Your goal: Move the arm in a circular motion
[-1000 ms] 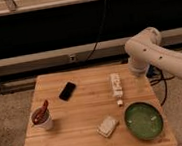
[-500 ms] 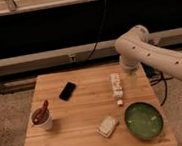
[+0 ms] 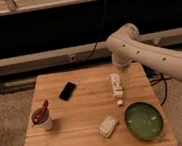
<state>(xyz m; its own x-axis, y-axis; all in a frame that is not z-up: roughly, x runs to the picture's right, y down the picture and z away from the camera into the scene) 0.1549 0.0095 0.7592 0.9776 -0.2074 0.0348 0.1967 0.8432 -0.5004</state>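
Observation:
The arm (image 3: 155, 56) is large, glossy white, with small dark dots. It reaches in from the right edge over the back right of the wooden table (image 3: 83, 139). Its bulbous joint (image 3: 124, 40) hangs above the table's far edge. The gripper (image 3: 121, 72) points down below that joint, just above and to the right of a white elongated item (image 3: 116, 85) lying on the table.
A black phone (image 3: 67, 90) lies at centre left. A white cup (image 3: 42, 119) with a red-brown utensil stands at the left. A green bowl (image 3: 144, 121) sits front right, and a small white block (image 3: 107, 126) beside it. Dark shelving and cables run behind.
The arm's joint and gripper have swung leftward and slightly back, from over the table's right edge toward the white elongated item. The tabletop items have not moved.

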